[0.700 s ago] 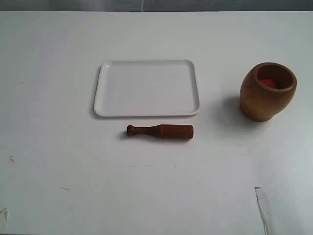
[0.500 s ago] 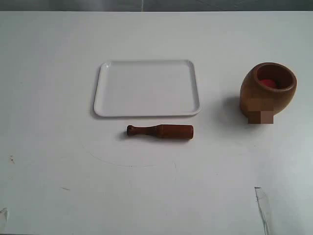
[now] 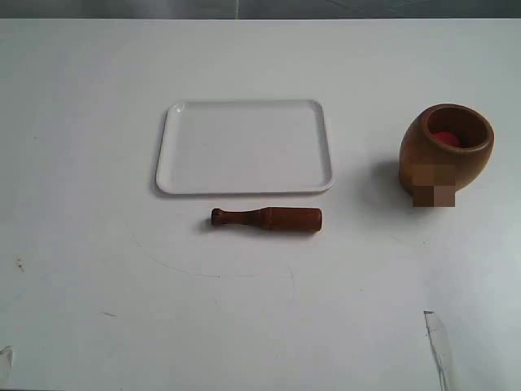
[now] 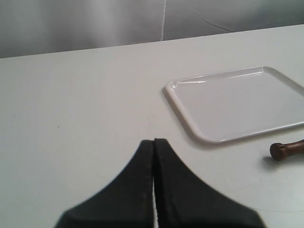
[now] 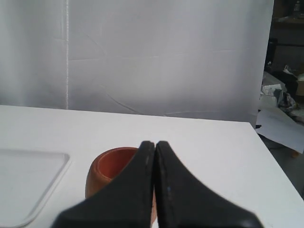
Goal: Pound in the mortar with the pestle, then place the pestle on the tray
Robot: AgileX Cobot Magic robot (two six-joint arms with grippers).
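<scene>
The white tray (image 3: 244, 147) lies flat at the table's middle. Just in front of it the reddish-brown pestle (image 3: 267, 218) lies on its side, knob end to the left. The wooden mortar (image 3: 444, 151) stands at the right, with red showing inside. Neither gripper shows in the exterior view. In the left wrist view my left gripper (image 4: 154, 141) is shut and empty, short of the tray (image 4: 237, 102) and the pestle's knob (image 4: 287, 149). In the right wrist view my right gripper (image 5: 155, 142) is shut and empty, with the mortar (image 5: 107, 173) just beyond its tips.
A thin transparent strip (image 3: 436, 342) lies near the front right of the white table (image 3: 81, 244). A faint curved scratch (image 3: 212, 273) marks the table in front of the pestle. The table's right edge (image 5: 275, 175) shows in the right wrist view.
</scene>
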